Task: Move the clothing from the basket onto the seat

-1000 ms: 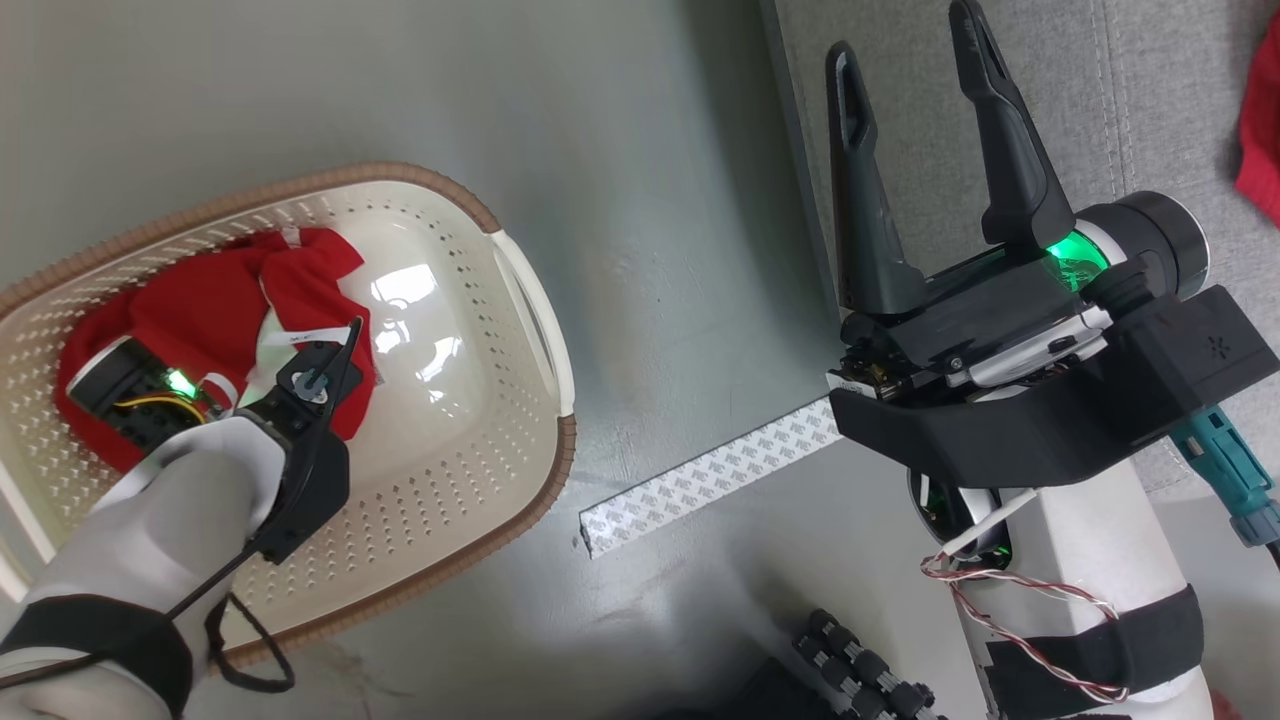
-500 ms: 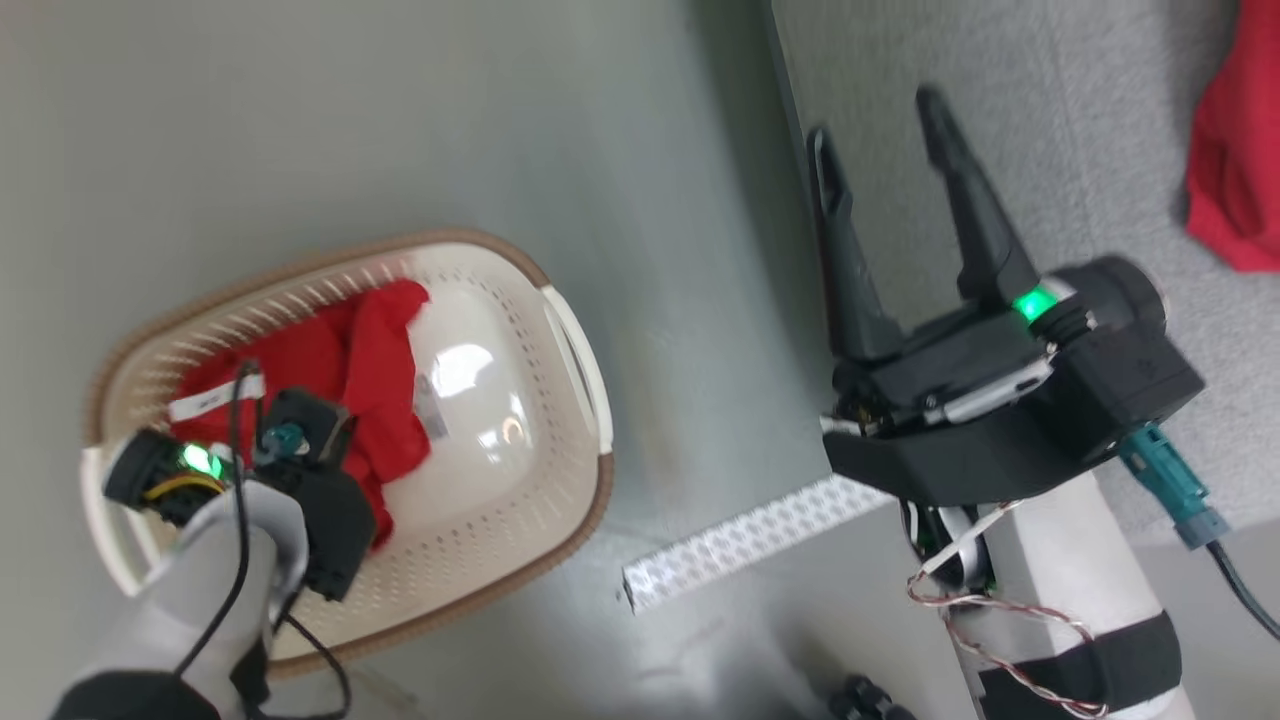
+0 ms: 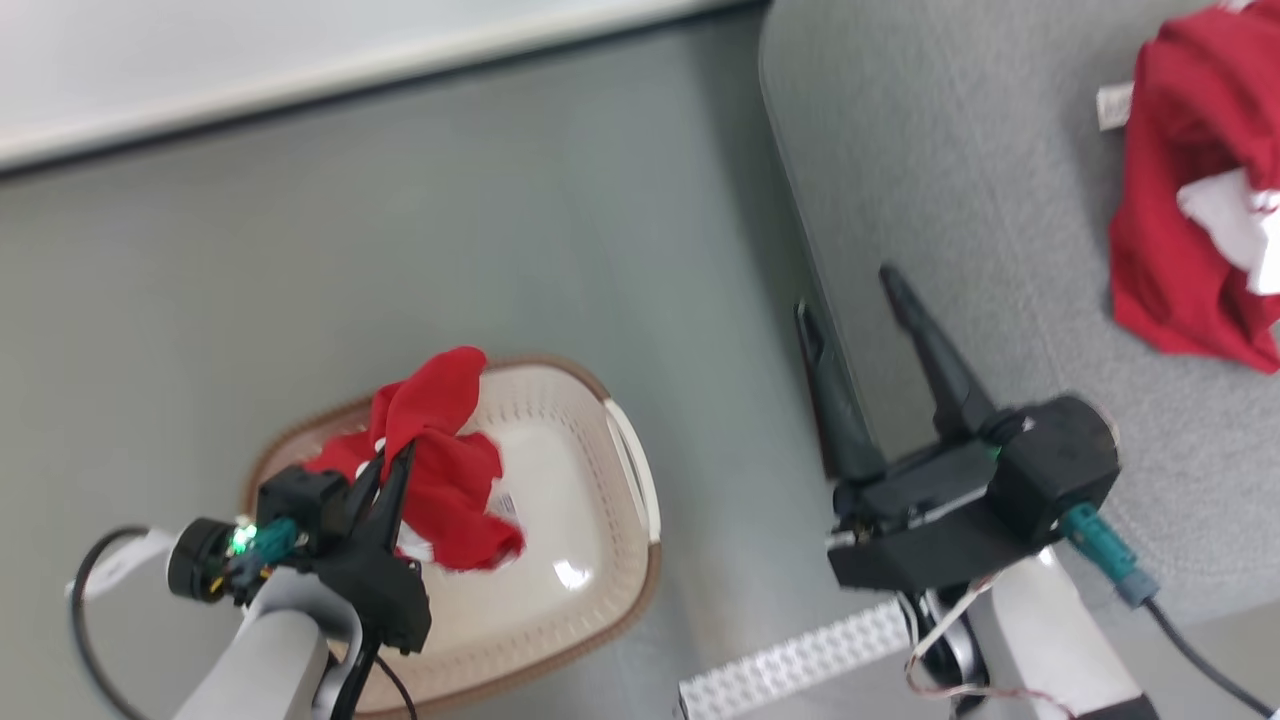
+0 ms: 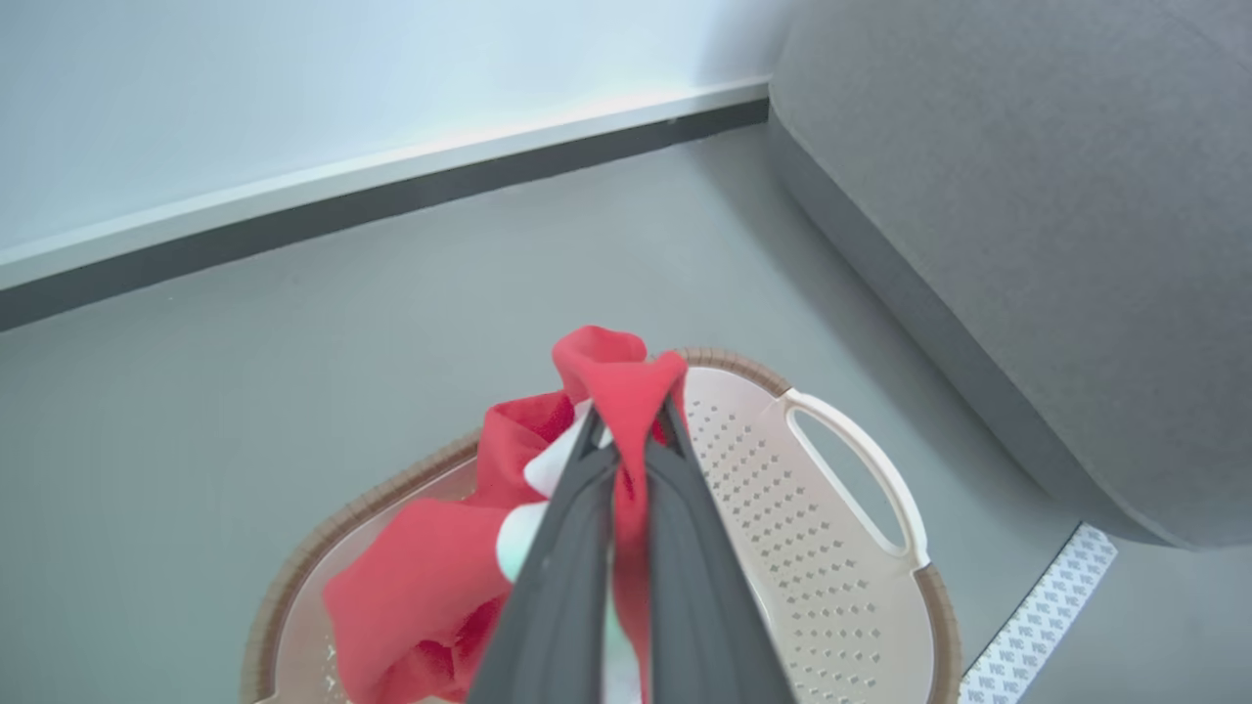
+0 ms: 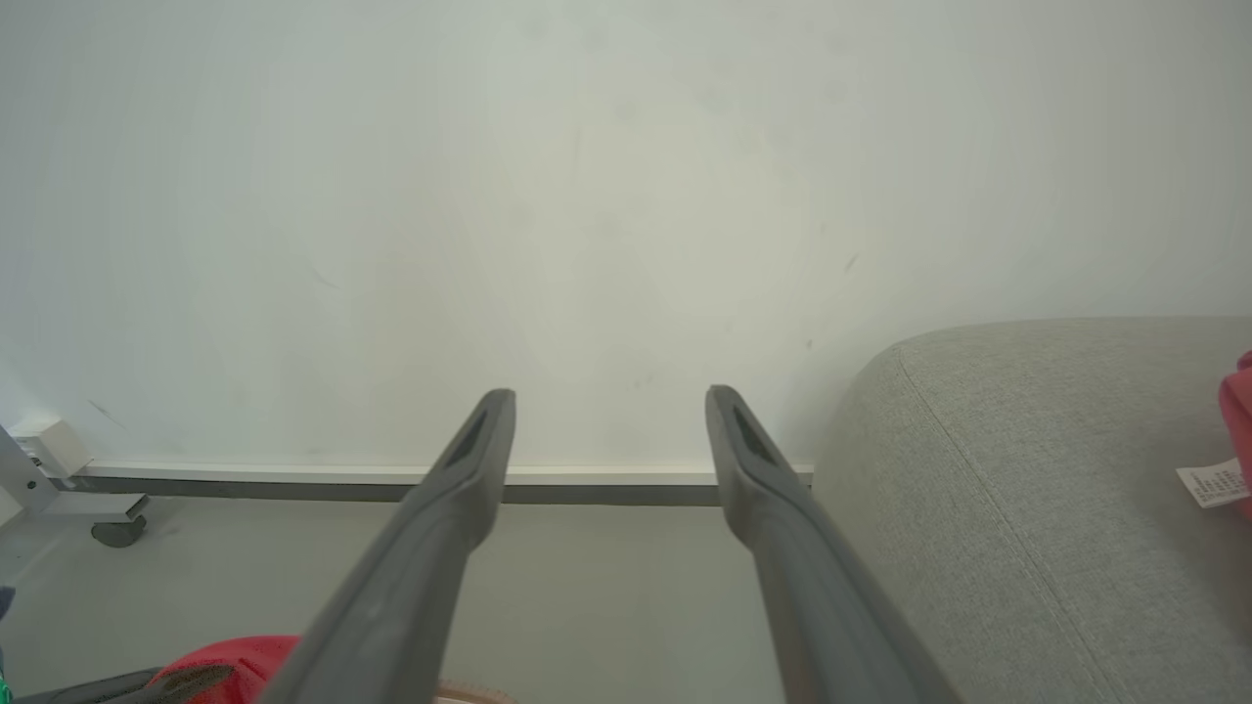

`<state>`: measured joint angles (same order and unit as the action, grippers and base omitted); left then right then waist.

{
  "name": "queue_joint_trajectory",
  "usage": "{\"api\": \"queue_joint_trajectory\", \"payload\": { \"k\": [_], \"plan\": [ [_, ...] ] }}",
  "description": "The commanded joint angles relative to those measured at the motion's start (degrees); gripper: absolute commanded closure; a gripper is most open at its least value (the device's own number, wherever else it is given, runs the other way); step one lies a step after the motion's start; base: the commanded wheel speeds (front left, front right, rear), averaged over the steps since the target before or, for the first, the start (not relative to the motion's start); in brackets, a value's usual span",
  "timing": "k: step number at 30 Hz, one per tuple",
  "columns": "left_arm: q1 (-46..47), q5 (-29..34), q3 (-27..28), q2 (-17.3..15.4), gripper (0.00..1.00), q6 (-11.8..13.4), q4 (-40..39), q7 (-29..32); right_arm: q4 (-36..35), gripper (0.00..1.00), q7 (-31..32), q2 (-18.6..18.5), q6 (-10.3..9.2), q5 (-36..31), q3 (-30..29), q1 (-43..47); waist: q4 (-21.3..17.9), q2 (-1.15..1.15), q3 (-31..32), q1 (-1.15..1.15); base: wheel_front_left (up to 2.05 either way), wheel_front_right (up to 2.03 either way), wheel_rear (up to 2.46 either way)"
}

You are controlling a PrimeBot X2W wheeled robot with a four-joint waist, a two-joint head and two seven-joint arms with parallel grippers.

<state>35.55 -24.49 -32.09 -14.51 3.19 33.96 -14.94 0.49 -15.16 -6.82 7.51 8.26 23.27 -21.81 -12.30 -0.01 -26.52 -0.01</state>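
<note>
The left tool [image 3: 392, 470] is clamped tight on a red garment [image 3: 450, 480] – held up over the cream laundry basket [image 3: 545, 410]. The right tool [image 3: 848, 295], fingers spread wide, holds nothing, at the grey seat [image 3: 980, 200] edge, where a second red garment [image 3: 1170, 200] lies.

- Head view looks down on the basket [image 3: 570, 500] and seat [image 3: 950, 180].
- Left wrist view is close above the same basket.
- Right wrist view faces the wall [image 5: 626, 196].

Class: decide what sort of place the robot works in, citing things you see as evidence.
Probably a home-style living room, perhaps staged: a large light grey woven-fabric sofa seat, an oval cream perforated plastic laundry basket on smooth grey floor, and a plain white wall with skirting.
</note>
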Motion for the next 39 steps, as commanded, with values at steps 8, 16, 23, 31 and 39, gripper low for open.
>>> {"api": "queue_joint_trajectory", "payload": {
  "k": [8, 16, 23, 31, 39],
  "plan": [
    [-9.6, 1.9, 8.2, 0.6, 1.0, 0.1, -11.4, -0.3, 3.8, 0.0, -0.1, -1.8, -0.04, 2.1, 3.4, 5.4, 2.3, 0.01, 13.8, 0.01, 0.0, 0.0, 0.0],
    [-12.7, 5.3, 9.9, 0.9, 1.0, 0.4, -16.3, -0.3, 6.2, 0.0, -0.1, -2.0, -0.04, 4.8, 7.0, 8.0, 1.2, 0.01, 19.1, 0.01, 0.0, 0.0, 0.0],
    [-13.6, 6.4, 10.1, 1.7, 1.0, 0.4, -19.6, -0.3, 7.7, 0.0, -0.1, -2.7, -0.04, 7.3, 13.4, 9.5, -0.2, 0.01, 23.6, 0.01, 0.0, 0.0, 0.0],
    [-11.3, 5.6, 8.3, 3.7, 1.0, -0.1, -22.0, 0.8, 10.3, 0.0, -0.1, -3.6, -0.04, 11.2, 20.4, 7.3, -0.8, 0.01, 25.8, 0.01, 0.0, 0.0, 0.0],
    [-9.8, 5.9, 5.8, 5.2, 1.0, -0.5, -24.3, 3.2, 14.6, 0.0, -0.1, -3.3, -0.04, 13.3, 25.0, 3.7, -1.3, 0.01, 27.0, 0.01, 0.0, 0.0, 0.0]
  ]
}}
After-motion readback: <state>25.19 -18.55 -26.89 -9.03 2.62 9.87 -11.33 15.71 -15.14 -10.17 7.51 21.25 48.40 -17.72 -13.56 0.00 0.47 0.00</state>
